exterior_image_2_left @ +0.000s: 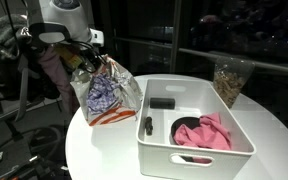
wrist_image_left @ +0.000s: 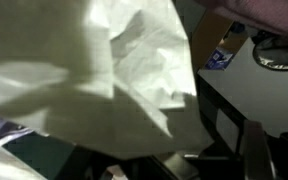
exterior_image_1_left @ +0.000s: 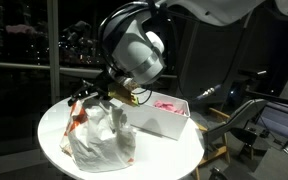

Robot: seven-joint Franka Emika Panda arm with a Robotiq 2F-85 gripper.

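A white plastic bag (exterior_image_1_left: 102, 142) with red print stands on the round white table (exterior_image_1_left: 54, 125), and patterned cloth shows inside it in an exterior view (exterior_image_2_left: 106, 95). My gripper (exterior_image_1_left: 92, 96) is at the bag's top edge in both exterior views (exterior_image_2_left: 84, 62). In the wrist view the bag's plastic (wrist_image_left: 94, 70) fills most of the frame and lies over the jaws (wrist_image_left: 174, 160). Only one dark finger (wrist_image_left: 254, 150) shows, far to the right, so the jaws look open around the plastic.
A white bin (exterior_image_2_left: 199, 155) stands beside the bag and holds a pink cloth (exterior_image_2_left: 206, 134), a black block (exterior_image_2_left: 162, 102) and a dark marker (exterior_image_2_left: 148, 125). A clear bag (exterior_image_2_left: 230, 78) stands behind the bin. Chairs and equipment surround the table (exterior_image_1_left: 249, 125).
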